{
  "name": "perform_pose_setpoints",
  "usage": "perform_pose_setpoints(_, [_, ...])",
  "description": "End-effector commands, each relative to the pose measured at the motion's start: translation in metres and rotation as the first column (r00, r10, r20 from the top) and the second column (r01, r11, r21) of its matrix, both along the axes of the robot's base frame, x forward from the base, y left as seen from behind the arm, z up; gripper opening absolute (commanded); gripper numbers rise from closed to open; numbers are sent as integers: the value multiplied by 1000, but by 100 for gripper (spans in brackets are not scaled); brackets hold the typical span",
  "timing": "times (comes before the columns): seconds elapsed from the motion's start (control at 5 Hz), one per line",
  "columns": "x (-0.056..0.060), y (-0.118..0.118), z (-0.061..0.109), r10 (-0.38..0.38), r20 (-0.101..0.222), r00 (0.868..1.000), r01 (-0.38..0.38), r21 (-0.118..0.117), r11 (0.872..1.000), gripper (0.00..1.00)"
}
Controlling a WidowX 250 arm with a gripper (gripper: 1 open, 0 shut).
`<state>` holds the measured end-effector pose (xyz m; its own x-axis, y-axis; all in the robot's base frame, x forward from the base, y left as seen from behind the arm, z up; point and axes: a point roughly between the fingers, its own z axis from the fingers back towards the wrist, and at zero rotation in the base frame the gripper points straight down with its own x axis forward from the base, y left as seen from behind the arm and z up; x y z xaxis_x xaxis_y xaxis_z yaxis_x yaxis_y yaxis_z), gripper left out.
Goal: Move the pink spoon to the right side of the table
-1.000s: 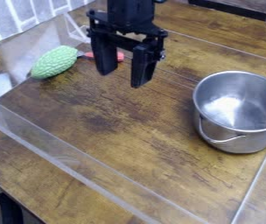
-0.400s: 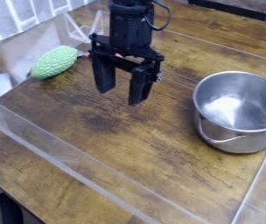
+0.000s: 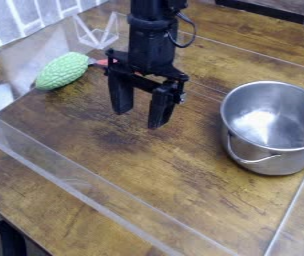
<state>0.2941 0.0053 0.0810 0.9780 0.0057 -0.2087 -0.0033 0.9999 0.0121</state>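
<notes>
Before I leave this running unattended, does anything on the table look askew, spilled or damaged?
Nothing looks spilled or tipped: the steel pot sits upright. The table has dark worn stains, probably old wear.

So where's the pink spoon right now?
In the camera view, the spoon is toward the top left, between the green bumpy thing and the black gripper, which partly hides it.

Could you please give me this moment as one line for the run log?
end effector: above table, fingers down | pink spoon: partly hidden behind arm | green bumpy object: left | steel pot: right
</notes>
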Motion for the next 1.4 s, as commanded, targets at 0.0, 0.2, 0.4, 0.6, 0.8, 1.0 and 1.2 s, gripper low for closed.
perform_pose_setpoints(0.0, [2, 10, 0, 26, 6, 1000, -26, 6, 1000, 100])
perform_pose_setpoints(0.2, [2, 12, -6, 33, -14, 999, -33, 7, 999, 100])
perform_pose_setpoints(0.4, [3, 15, -11, 44, -29, 999, -44, 8, 999, 100])
perform_pose_setpoints(0.6, [7, 21, -10, 63, -29, 998, -63, 3, 998, 100])
perform_pose_setpoints(0.8, [10, 25, -8, 72, -28, 997, -72, -2, 997, 100])
perform_pose_setpoints(1.0, [16, 30, -1, 86, -11, 996, -86, -16, 996, 100])
perform_pose_setpoints(1.2, [24, 37, 8, 103, 15, 995, -102, -33, 994, 100])
